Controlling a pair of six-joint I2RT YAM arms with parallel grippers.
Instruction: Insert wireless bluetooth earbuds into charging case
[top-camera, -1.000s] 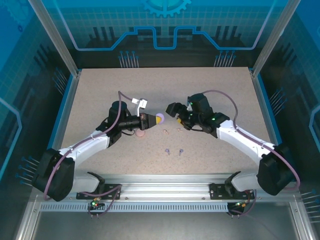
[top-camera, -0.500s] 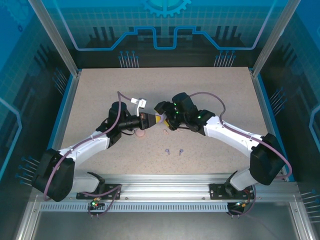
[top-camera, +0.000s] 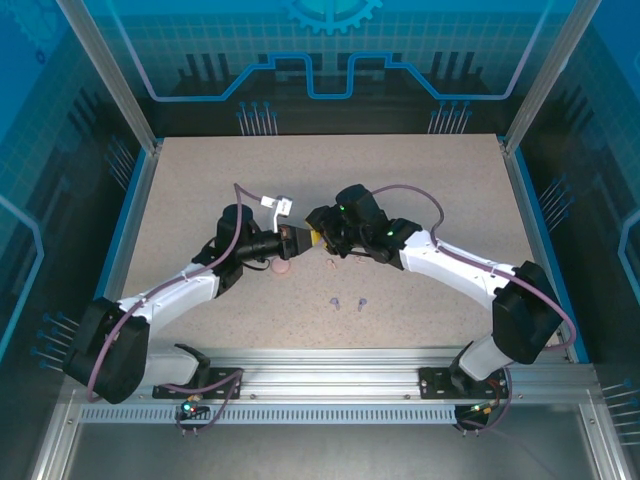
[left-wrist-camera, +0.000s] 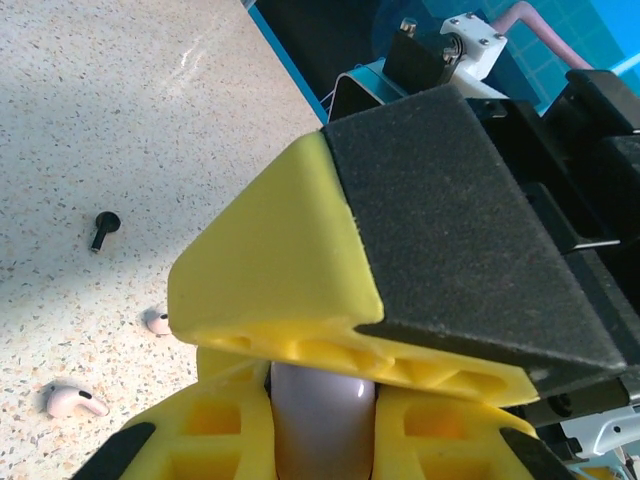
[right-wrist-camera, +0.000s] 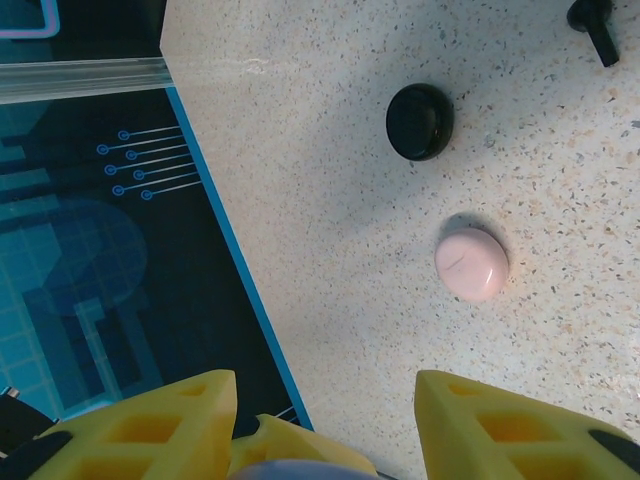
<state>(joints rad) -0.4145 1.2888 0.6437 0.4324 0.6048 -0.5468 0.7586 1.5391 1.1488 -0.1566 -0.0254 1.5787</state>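
Arriving at lilac case (left-wrist-camera: 320, 408), right gripper (top-camera: 319, 222)

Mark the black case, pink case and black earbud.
Black case (right-wrist-camera: 420, 121): right wrist view, top centre.
Pink case (right-wrist-camera: 471, 264): right wrist view, top centre.
Black earbud (left-wrist-camera: 107, 221): left wrist view, its head.

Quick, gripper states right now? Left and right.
Left gripper: shut on the lilac case.
Right gripper: open, fingers either side of that case, not clamping it.
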